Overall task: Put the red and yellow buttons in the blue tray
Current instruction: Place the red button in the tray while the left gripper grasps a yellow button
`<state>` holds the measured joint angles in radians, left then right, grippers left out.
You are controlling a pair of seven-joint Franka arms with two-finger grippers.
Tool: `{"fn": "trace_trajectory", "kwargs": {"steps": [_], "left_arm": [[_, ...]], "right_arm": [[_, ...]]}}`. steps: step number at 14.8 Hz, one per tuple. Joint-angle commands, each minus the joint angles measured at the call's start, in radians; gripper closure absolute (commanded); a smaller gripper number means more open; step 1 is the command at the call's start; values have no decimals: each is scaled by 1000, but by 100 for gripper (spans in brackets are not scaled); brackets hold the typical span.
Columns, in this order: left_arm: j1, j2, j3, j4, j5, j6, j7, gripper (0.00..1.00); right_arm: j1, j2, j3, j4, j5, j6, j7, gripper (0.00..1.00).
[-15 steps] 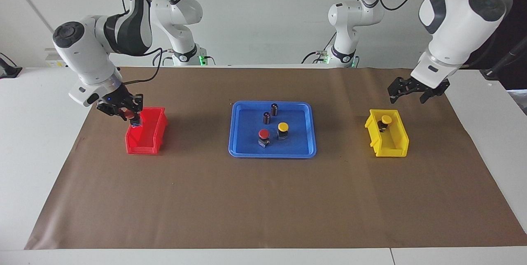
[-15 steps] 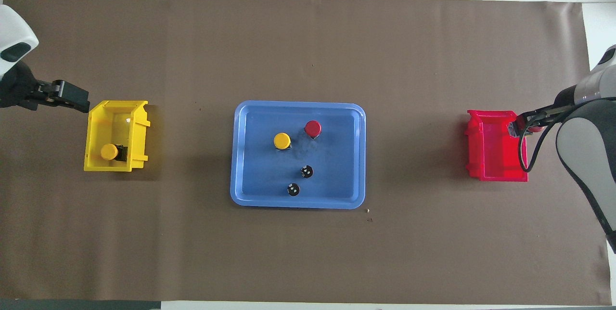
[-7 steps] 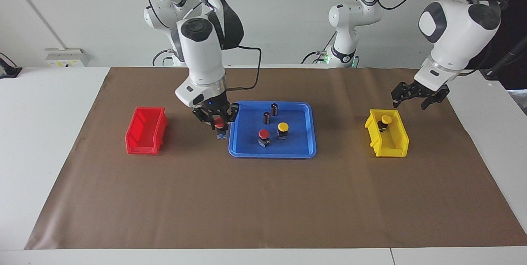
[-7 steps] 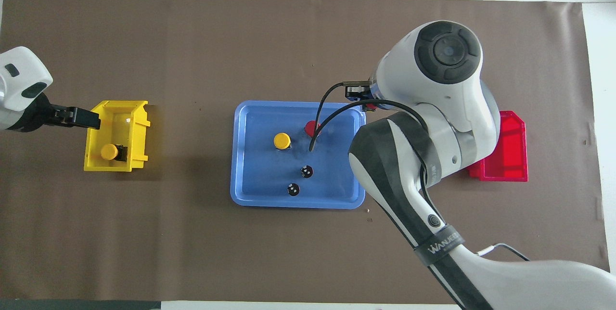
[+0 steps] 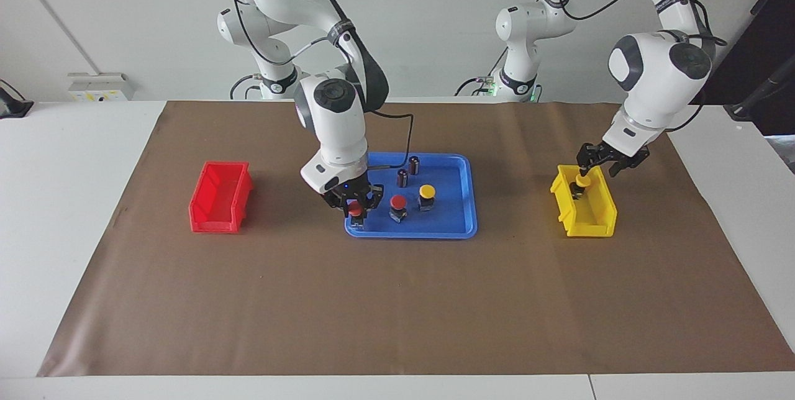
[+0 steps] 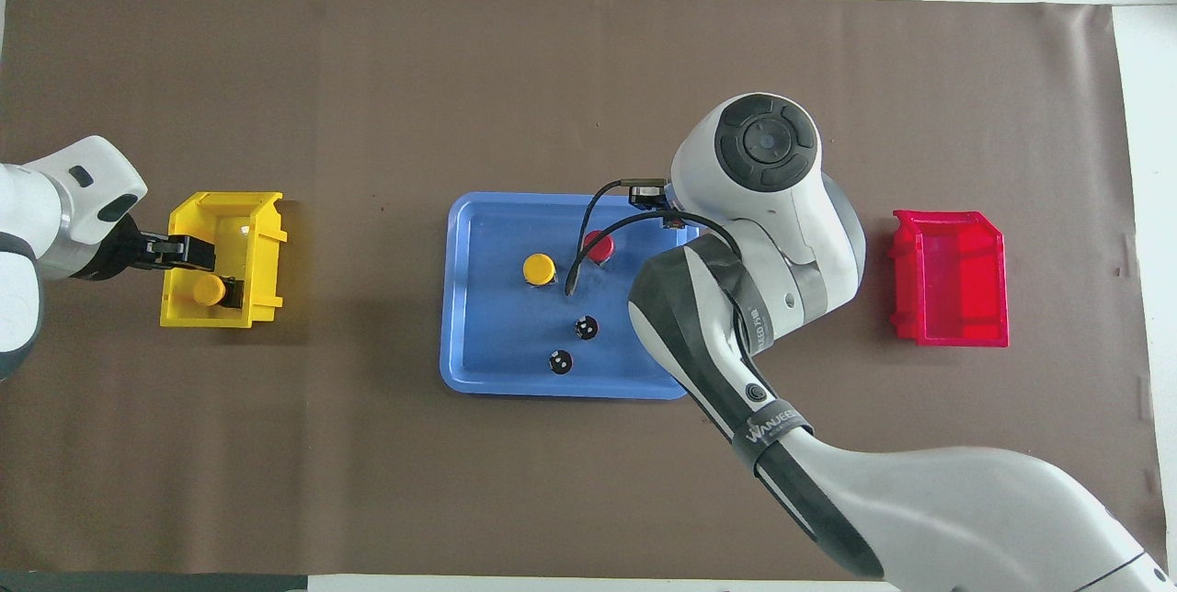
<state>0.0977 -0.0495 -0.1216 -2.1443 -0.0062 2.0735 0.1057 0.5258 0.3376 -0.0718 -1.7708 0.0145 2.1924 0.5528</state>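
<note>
Our right hand [image 5: 355,206], pinching a red button [image 5: 355,212], hangs just over the blue tray [image 5: 459,226]; our left hand [image 5: 599,159], spread, is still above the yellow button [image 5: 581,181].

Two red buttons [image 5: 398,202], two yellow buttons [image 5: 427,191], two dark cylinders [image 5: 413,165], three containers.

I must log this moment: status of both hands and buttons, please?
Right hand holds red button over tray corner. Left hand at yellow bin, over its button. Nothing in the way.
</note>
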Motion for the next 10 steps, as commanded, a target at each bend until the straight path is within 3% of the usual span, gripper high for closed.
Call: {"fn": "trace_trajectory", "kwargs": {"steps": [1,7,10], "left_arm": [[8,-12,0,-74,-20,85,-8,28],[17,3,0,-121,-20,132,0,28],[25,10,0,-123,-18,137,-3,34]], "right_arm": [[11,-32,4,-47,15,12,32,73],[11,-61,4,-154,15,93,30,68],[13,-63,4,-160,15,98,33,67]]}}
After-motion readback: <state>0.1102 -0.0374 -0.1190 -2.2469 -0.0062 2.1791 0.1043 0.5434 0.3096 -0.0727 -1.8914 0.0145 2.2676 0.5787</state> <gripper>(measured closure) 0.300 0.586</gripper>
